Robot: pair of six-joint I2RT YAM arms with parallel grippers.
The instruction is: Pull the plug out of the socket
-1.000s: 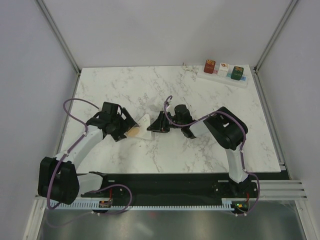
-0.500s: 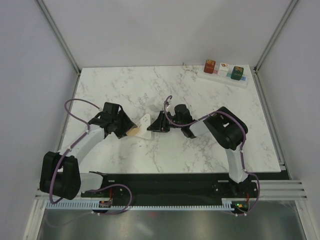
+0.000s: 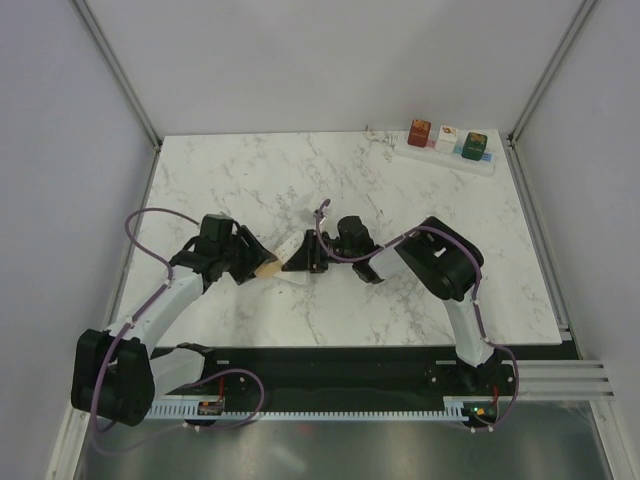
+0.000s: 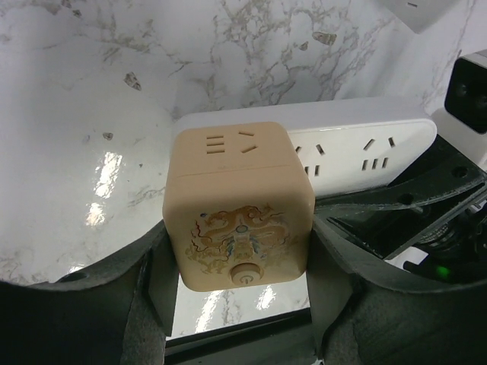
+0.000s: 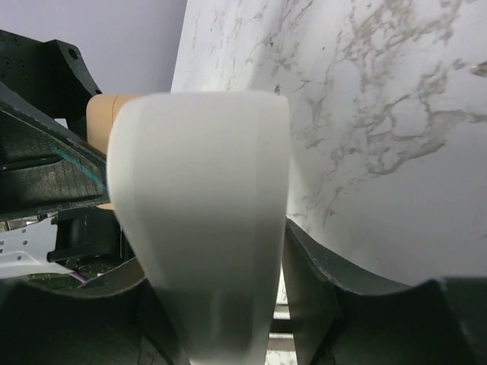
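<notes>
Left hand (image 3: 258,264): one, left of centre in the top view; its fingers press against both sides of the plug.
Plug (image 4: 237,220): one tan cube with a printed front, sitting against the outlet face of the socket at its left end. Its pins are hidden.
Socket (image 4: 358,156): one white strip, centre of the marble worktop (image 3: 250,180), between the two hands.
Right hand (image 5: 213,274): one, just right of centre. The socket's end lies between its fingers, blurred. I cannot tell whether they clamp it or stand slightly off.
Second strip (image 3: 490,165): one, upper right corner, carrying three cubes: red-brown (image 3: 419,132), white (image 3: 446,138), green (image 3: 475,146).
</notes>
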